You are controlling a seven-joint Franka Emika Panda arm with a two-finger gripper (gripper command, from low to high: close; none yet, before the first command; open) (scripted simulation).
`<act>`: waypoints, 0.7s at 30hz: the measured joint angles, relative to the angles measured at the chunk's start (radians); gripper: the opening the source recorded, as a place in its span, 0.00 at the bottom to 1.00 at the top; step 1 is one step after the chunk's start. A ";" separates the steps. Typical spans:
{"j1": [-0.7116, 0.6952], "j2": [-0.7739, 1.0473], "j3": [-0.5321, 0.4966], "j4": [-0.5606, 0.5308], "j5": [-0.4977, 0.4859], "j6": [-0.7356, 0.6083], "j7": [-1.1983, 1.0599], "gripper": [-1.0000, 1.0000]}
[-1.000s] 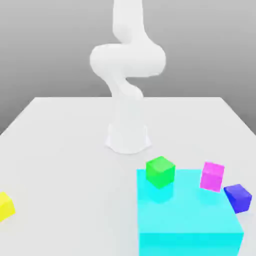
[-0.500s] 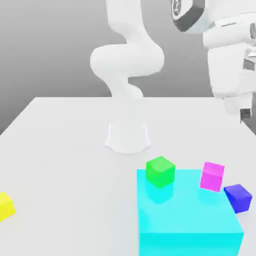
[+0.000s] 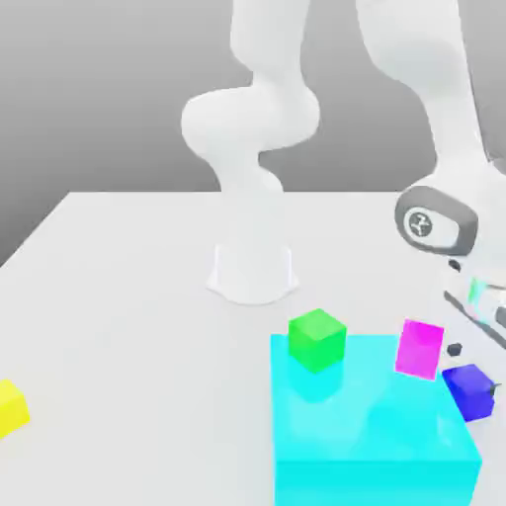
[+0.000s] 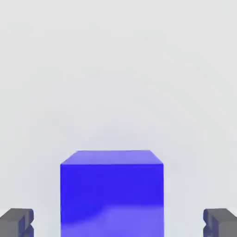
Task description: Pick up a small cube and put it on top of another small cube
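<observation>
With its fingers spread wide and holding nothing, the claw (image 4: 118,223) straddles the blue cube (image 3: 469,392), which sits on the surface (image 3: 138,326) beside the cyan block (image 3: 366,425).

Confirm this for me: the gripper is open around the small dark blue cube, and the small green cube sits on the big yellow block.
The big block under the small green cube is cyan, not yellow, as the exterior view shows; the rest stands.
</observation>
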 joint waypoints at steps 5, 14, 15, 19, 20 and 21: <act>0.000 0.000 0.000 0.000 -0.001 -0.003 0.001 0.00; -0.072 -0.186 0.060 0.005 0.110 -0.151 -0.122 0.00; -0.082 -0.214 0.056 0.014 0.127 -0.163 -0.135 0.00; -0.139 -0.353 0.023 -0.013 0.171 -0.239 -0.065 0.00; -0.153 -0.389 0.014 -0.028 0.176 -0.262 -0.032 0.00; -0.171 -0.425 0.007 -0.045 0.181 -0.286 0.005 0.00</act>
